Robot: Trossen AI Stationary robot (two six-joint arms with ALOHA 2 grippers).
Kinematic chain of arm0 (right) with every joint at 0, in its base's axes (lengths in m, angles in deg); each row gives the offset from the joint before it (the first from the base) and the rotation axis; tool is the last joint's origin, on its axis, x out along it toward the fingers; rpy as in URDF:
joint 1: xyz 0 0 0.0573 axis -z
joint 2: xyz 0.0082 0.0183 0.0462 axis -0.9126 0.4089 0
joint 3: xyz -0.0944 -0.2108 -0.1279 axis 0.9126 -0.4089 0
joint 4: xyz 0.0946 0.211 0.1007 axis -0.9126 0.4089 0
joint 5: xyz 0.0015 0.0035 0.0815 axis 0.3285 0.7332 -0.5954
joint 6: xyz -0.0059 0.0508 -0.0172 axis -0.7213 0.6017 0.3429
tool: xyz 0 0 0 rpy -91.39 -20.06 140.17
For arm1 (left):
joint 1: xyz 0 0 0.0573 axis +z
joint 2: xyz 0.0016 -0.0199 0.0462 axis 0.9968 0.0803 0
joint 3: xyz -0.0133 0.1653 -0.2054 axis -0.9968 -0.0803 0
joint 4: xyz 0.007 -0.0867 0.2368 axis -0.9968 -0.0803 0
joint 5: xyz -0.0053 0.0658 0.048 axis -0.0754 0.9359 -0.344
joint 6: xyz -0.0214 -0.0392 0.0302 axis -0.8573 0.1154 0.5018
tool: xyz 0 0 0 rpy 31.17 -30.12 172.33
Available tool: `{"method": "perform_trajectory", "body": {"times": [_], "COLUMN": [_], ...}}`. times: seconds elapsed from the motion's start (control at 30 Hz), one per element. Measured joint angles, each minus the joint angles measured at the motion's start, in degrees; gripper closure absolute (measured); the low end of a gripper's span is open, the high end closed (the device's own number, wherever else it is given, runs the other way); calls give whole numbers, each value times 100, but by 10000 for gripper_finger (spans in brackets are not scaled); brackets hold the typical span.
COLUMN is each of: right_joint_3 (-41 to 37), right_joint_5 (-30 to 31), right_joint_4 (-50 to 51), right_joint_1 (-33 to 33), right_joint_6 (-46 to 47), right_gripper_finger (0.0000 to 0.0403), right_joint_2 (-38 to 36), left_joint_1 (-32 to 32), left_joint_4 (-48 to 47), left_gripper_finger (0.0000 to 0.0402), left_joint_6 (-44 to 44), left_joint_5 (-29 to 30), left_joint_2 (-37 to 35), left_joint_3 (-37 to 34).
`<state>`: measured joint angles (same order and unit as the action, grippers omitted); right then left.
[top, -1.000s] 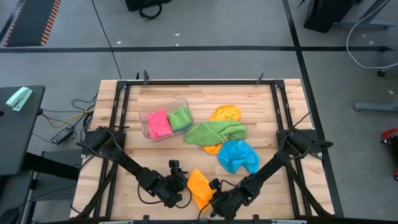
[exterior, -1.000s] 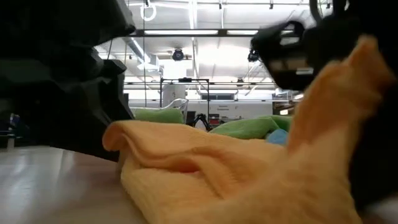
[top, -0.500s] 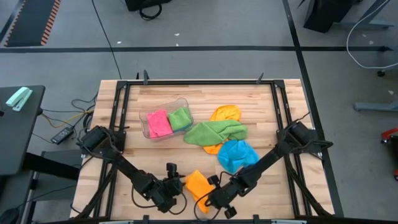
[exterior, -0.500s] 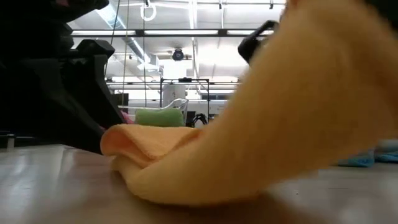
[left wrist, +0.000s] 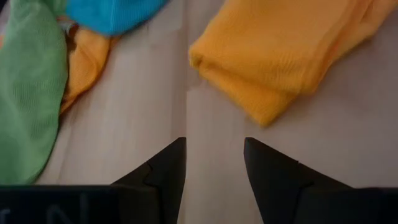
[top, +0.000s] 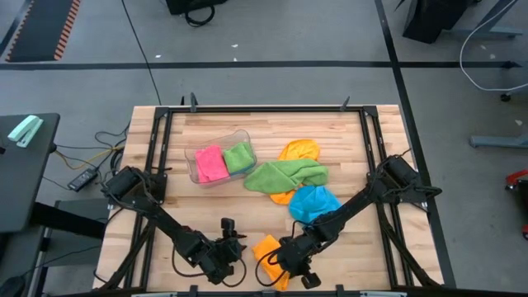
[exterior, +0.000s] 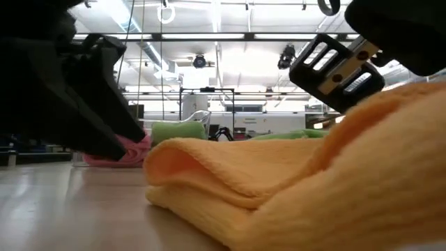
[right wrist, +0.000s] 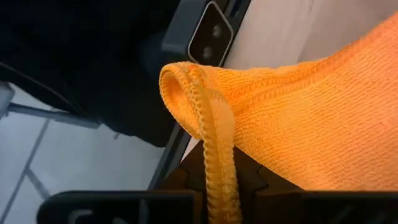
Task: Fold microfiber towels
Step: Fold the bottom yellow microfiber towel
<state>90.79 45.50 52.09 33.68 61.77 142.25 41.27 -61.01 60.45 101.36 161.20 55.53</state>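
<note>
An orange microfiber towel (top: 268, 247) lies folded over on itself near the table's front edge, between my two grippers; the low view shows its rounded fold (exterior: 209, 164). My right gripper (top: 285, 257) is at the towel's right side, shut on its edge. My left gripper (left wrist: 214, 165) stands open just left of the towel (left wrist: 280, 56), low over bare wood, with nothing between its fingers. Farther back lie a green towel (top: 285, 175), a second orange one (top: 299, 150) and a blue one (top: 315, 205). My right gripper pinches the orange towel's stitched hem (right wrist: 219, 163) between its two fingers, where the edge curls into a small loop (right wrist: 186, 81). The fingers slant downward. That side of the towel (exterior: 390, 139) rises off the table to the fingers; the rest rests folded on the wood.
A clear plastic tub (top: 216, 142) at the back left holds a folded pink towel (top: 209, 162) and a folded green one (top: 238, 156). A black frame (top: 264, 109) runs round the tabletop. Bare wood lies left of the orange towel and along the front.
My right gripper has risen and rolled over while staying shut on the orange towel's edge. It has carried that edge up and across. The towel, which was doubled over before, still sits as a doubled-over heap.
</note>
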Motion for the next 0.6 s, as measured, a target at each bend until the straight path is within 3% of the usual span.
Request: {"method": "perform_trajectory", "body": {"times": [0.13,0.6], "right_joint_3": [0,4], "right_joint_5": [-301,-357], "right_joint_4": [3,184], "right_joint_1": [134,867], "right_joint_6": [84,1130], "right_gripper_finger": [364,364], "right_joint_2": [-2,-4], "left_joint_1": [-2,73], "left_joint_4": [109,425], "left_gripper_finger": [230,230], "left_joint_6": [43,107], "left_joint_5": [-2,0], "left_joint_2": [0,10], "left_joint_3": [0,0]}}
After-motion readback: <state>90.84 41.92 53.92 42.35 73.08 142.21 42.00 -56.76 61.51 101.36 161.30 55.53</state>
